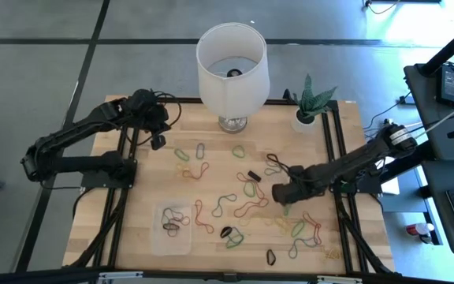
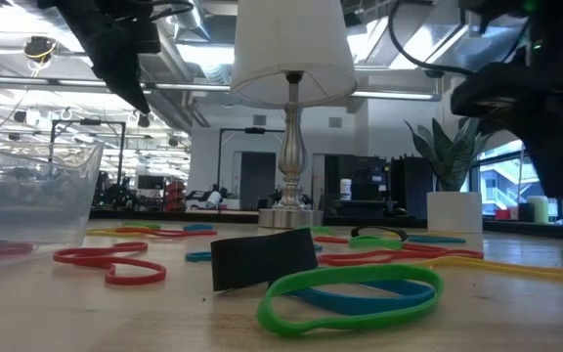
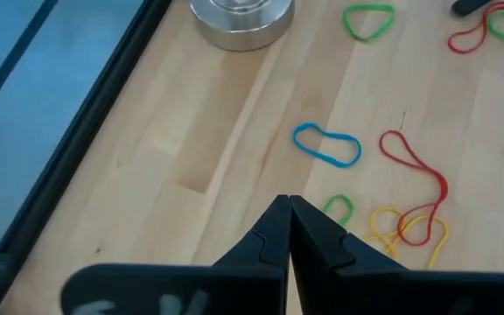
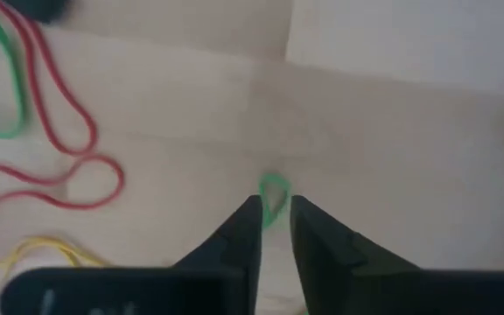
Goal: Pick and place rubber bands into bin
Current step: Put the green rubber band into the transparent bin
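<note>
Green band [image 4: 274,188] below right gripper [image 4: 275,219] fingertips

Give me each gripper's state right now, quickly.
Left gripper: closed, empty, above the table's back left.
Right gripper: slightly open, empty, above a green rubber band.

grey tiled floor [image 1: 38,71], white lamp [image 1: 232,61], potted plant [image 1: 310,110], ceiling lights overhead.

The lamp [image 1: 231,59] is standing at the desk's [image 1: 148,189] back edge with the potted plant [image 1: 309,106] to its right, while the rubber bands [image 1: 235,197] are lying scattered across the middle and the bin [image 1: 173,230], holding several bands, is sitting front-left.
</note>
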Available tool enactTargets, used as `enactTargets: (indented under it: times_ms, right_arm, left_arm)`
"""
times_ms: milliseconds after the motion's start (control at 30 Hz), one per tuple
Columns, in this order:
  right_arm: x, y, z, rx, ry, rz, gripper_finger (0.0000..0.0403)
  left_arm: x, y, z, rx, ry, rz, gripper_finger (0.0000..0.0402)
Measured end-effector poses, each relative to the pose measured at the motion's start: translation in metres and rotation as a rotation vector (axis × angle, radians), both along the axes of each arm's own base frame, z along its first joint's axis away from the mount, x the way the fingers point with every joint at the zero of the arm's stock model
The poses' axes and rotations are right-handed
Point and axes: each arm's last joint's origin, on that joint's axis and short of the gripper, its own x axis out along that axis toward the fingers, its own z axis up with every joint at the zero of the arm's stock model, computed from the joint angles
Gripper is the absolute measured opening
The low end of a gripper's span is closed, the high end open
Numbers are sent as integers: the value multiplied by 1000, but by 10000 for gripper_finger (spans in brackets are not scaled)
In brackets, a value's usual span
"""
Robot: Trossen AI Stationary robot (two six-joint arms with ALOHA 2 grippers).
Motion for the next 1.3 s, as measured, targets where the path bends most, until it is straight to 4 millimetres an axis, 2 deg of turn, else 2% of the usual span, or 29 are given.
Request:
enactTargets:
  times_ms: [200,367,667,733,800,900,933,1100,1200,1300]
  right_arm:
    - [-1,18,-9,6,2,-62,119]
    - [1,26,-27,-25,65,-91,135]
    - [15,33,-60,-59,99,-120,135]
    - [16,33,-62,-59,100,-120,123]
    - [19,35,-59,-56,93,-114,94]
    - [25,37,-47,-77,84,-66,25]
    - [28,38,-39,-99,76,-40,14]
    - [50,31,14,-276,-47,136,6]
    - [71,24,50,-368,-133,317,4]
    - [96,12,77,-420,-202,510,2]
  left_arm:
    - [0,0,0,0,0,0,5]
    - [0,0,0,0,0,-1,2]
    - [2,-3,1,-57,-56,-123,1]
    - [2,-4,1,-63,-62,-133,2]
    - [2,-4,1,-64,-62,-134,3]
    - [2,-4,1,-72,-69,-143,1]
    - [3,-4,1,-78,-72,-149,1]
    - [3,-6,1,-96,-89,-177,2]
    - [4,-7,1,-66,-79,-223,1]
    - [6,-9,1,-52,-74,-257,3]
